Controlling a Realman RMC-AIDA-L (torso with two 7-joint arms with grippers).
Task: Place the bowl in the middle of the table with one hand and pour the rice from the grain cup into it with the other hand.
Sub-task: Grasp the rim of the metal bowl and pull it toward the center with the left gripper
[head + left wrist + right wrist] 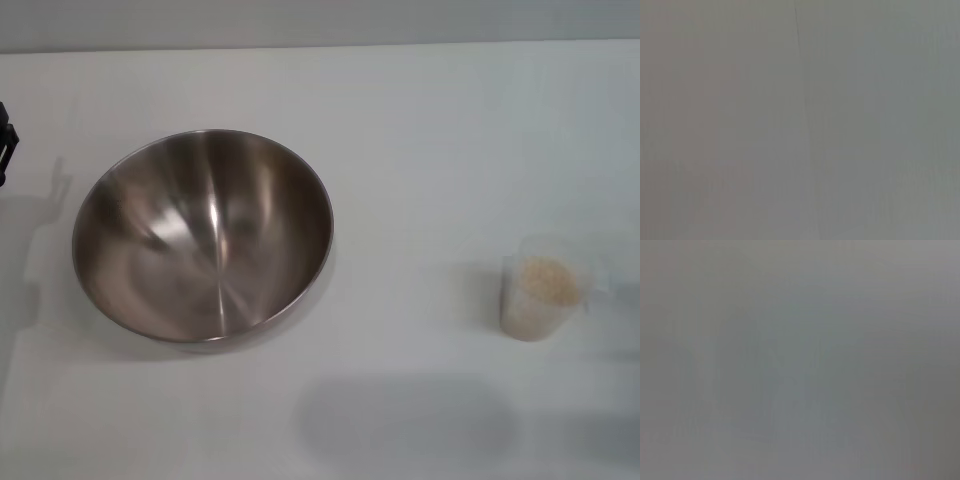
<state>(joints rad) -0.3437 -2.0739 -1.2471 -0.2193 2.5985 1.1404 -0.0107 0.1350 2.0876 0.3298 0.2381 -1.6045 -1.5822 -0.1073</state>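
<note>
The large steel bowl (pixel 203 236) sits empty on the white table (pixel 430 140), left of centre in the head view. The small clear grain cup (pixel 541 288) stands upright at the right, with a heap of pale rice (pixel 546 279) inside it. A small black part of my left arm (pixel 6 142) shows at the far left edge, apart from the bowl. My right gripper is out of view. Both wrist views show only a plain grey surface.
The table's far edge meets a grey wall (pixel 320 22) at the top of the head view. Bare tabletop lies between the bowl and the cup. A soft shadow (pixel 405 420) falls on the table near the front.
</note>
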